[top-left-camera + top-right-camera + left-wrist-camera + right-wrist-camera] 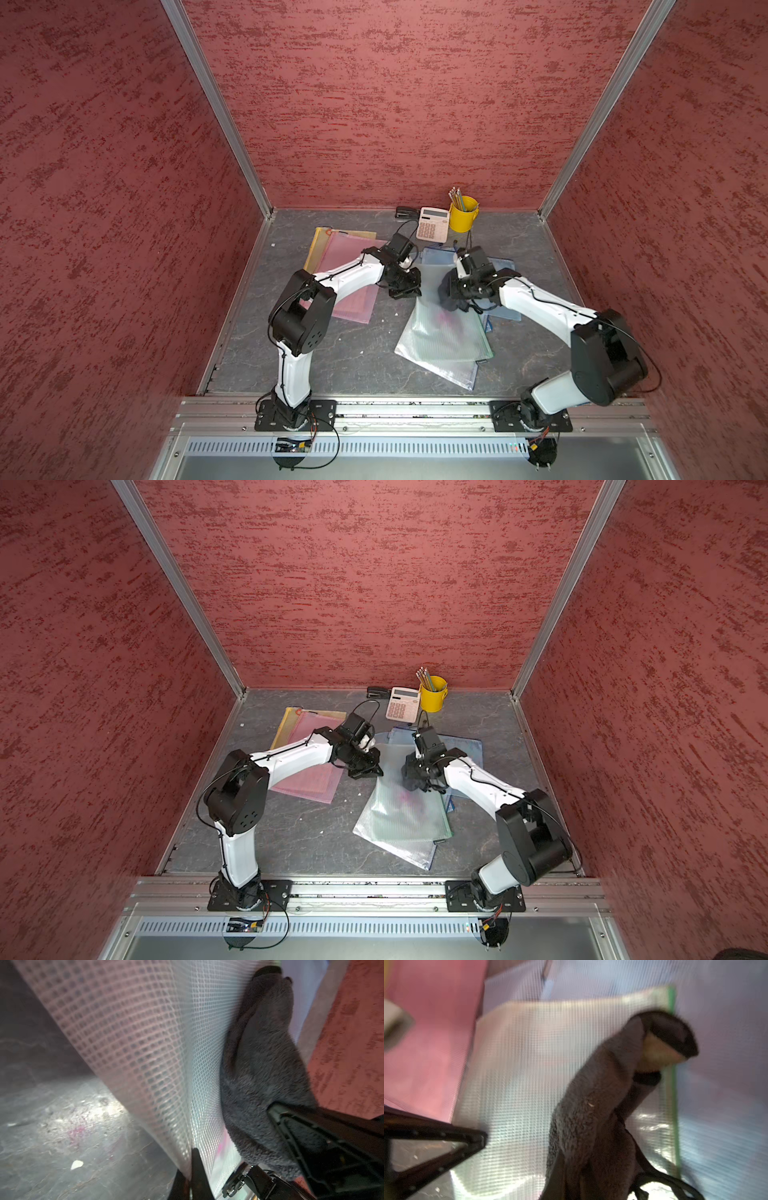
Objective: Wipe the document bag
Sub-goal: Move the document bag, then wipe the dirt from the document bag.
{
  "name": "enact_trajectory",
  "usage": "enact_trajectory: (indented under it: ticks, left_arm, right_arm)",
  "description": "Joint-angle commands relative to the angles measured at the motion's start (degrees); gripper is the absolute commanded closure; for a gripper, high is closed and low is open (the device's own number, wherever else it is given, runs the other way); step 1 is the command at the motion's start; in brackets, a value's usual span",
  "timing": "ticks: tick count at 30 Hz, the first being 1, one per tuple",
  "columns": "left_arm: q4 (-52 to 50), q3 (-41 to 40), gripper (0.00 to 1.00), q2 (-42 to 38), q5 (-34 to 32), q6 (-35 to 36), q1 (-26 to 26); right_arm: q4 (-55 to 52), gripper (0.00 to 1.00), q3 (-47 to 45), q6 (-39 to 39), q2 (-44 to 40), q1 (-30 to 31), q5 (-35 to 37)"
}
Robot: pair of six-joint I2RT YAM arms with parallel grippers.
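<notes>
Grey cloth (444,291) on document bag (440,338), right pincer (454,301) tips hidden

Document bag (446,336) (405,812) (145,1043) (529,1064): translucent grid-mesh pouch, green trim along one long side, pinkish smudge near middle. Lies on near side of calculator (433,224), slanted. Long edge opposite green trim raised off table, sheet bowed.

Cloth (446,297) (411,777) (266,1074) (602,1105): dark grey, fluffy, bunched. Pressed against bag's end nearer calculator, touching mesh.
</notes>
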Motion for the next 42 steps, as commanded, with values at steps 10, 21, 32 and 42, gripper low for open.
enact_trajectory:
  ticks: [10, 21, 32, 42]
  left_arm:
    - [9.3, 14.1, 1.00, 12.0, 5.1, -10.7, -4.4]
    - [10.9, 7.1, 0.82, 8.2, 6.3, -8.8, -2.5]
    - [7.0, 7.0, 1.00, 6.5, 2.8, -3.6, -1.8]
    - [9.8, -3.1, 1.00, 1.0, 4.1, -2.4, 1.2]
  right_arm:
    - [-6.8, 1.00, 6.8, -7.3, -5.0, -10.4, 5.9]
    - [-0.6, 1.00, 0.3, -5.0, -2.3, -11.7, -2.4]
    - [-2.7, 1.00, 4.0, -5.3, -4.5, -11.2, -1.9]
    - [1.5, 1.00, 4.2, -0.2, -1.9, 4.9, -5.2]
